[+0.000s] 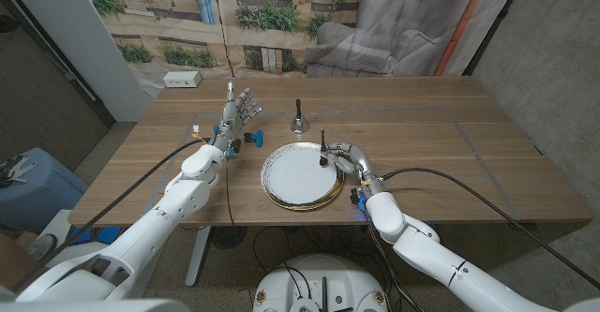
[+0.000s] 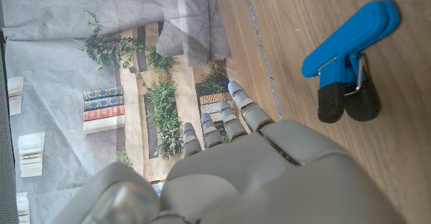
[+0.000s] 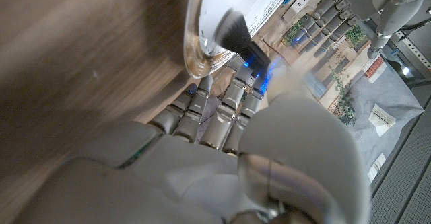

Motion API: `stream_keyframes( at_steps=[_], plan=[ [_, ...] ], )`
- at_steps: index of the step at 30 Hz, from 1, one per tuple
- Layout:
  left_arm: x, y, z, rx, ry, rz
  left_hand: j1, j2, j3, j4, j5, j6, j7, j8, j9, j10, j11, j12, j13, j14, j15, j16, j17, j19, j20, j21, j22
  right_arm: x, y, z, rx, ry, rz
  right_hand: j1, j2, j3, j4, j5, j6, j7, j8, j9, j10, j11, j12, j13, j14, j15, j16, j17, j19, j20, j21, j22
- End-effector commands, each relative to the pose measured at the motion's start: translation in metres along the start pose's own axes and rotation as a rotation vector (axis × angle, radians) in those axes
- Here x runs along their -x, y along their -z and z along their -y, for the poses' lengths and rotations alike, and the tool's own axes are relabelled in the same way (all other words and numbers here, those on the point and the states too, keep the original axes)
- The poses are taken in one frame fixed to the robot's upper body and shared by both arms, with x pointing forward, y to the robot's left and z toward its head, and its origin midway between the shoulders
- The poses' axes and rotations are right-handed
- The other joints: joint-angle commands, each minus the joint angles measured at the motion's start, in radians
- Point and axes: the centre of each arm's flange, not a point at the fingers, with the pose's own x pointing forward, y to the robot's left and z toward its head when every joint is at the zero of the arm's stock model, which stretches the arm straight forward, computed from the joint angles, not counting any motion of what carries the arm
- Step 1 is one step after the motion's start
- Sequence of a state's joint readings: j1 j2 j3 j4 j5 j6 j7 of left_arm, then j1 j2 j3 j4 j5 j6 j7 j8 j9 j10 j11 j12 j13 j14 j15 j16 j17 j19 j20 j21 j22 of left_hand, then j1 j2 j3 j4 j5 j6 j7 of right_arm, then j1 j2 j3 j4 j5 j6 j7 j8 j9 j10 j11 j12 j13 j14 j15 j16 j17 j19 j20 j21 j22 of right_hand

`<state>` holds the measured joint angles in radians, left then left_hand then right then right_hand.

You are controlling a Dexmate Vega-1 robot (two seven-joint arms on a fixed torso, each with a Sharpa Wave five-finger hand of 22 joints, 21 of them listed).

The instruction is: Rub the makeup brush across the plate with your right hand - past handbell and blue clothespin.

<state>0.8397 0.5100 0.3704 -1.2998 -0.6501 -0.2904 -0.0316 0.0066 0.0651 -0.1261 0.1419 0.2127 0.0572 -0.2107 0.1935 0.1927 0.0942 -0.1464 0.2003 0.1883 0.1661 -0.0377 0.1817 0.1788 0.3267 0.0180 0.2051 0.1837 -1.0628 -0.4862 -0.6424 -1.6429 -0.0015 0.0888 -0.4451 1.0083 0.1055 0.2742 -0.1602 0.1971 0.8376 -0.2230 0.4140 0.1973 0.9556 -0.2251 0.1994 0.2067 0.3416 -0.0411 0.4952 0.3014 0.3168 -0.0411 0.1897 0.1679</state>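
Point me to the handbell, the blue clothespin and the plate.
handbell (image 1: pixel 298 123): head view, on its metal bell body.
blue clothespin (image 2: pixel 350 30): left wrist view, on its blue arm.
plate (image 1: pixel 281 200): head view, on its gold rim.

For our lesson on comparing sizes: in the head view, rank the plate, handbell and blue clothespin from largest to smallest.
1. plate
2. handbell
3. blue clothespin

a makeshift lab or test room, not a home. a wooden table (image 1: pixel 450 153) stands before a printed backdrop (image 1: pixel 234 12) of plants and bookshelves, with grey sheeting (image 1: pixel 412 22) draped alongside, a bare concrete wall (image 1: pixel 553 59), and cables (image 1: pixel 469 195) trailing across the tabletop.
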Motion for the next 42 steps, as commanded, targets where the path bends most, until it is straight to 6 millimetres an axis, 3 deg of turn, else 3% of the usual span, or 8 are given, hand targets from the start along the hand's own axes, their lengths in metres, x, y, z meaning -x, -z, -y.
stream_keyframes(
  at_steps=[1, 28, 42],
  plan=[
    [0.0, 0.0, 0.0, 0.0, 0.0, 0.0, -0.001, 0.015, -0.002, 0.007, 0.003, -0.002, -0.01, 0.003, 0.002, -0.001, -0.01, 0.007, 0.003, 0.006, -0.013, 0.003, 0.002, 0.007, 0.001, 0.004, 0.005, -0.005, 0.0, -0.002, -0.003, -0.003, 0.011, -0.003, 0.01, -0.004, 0.002, 0.003, 0.012, 0.0, -0.002, 0.005, -0.001, 0.002, 0.002, 0.002, 0.011, -0.14, -0.001, 0.003, 0.0, -0.018, 0.004, 0.002],
    [0.0, 0.0, 0.0, 0.0, 0.0, 0.0, -0.001, 0.015, -0.002, 0.007, 0.003, -0.001, -0.01, 0.004, 0.002, 0.0, -0.012, 0.008, 0.003, 0.007, -0.013, 0.003, 0.002, 0.007, 0.0, 0.004, 0.005, -0.027, -0.001, -0.006, -0.014, -0.006, 0.029, -0.003, 0.012, -0.004, 0.001, 0.004, 0.014, 0.0, -0.005, 0.005, -0.002, 0.002, 0.002, 0.002, 0.012, -0.14, -0.001, 0.003, 0.001, -0.017, 0.004, 0.002],
    [0.0, 0.0, 0.0, 0.0, 0.0, 0.0, -0.001, 0.015, -0.002, 0.007, 0.003, -0.001, -0.01, 0.004, 0.002, -0.002, -0.01, 0.007, 0.003, 0.006, -0.013, 0.003, 0.002, 0.008, 0.0, 0.004, 0.005, -0.03, -0.01, 0.003, -0.015, 0.005, 0.052, -0.003, 0.012, -0.004, 0.001, 0.005, 0.015, 0.0, -0.006, 0.006, -0.003, 0.002, 0.002, 0.002, 0.014, -0.14, -0.002, 0.002, 0.001, -0.017, 0.004, 0.002]
  ],
)
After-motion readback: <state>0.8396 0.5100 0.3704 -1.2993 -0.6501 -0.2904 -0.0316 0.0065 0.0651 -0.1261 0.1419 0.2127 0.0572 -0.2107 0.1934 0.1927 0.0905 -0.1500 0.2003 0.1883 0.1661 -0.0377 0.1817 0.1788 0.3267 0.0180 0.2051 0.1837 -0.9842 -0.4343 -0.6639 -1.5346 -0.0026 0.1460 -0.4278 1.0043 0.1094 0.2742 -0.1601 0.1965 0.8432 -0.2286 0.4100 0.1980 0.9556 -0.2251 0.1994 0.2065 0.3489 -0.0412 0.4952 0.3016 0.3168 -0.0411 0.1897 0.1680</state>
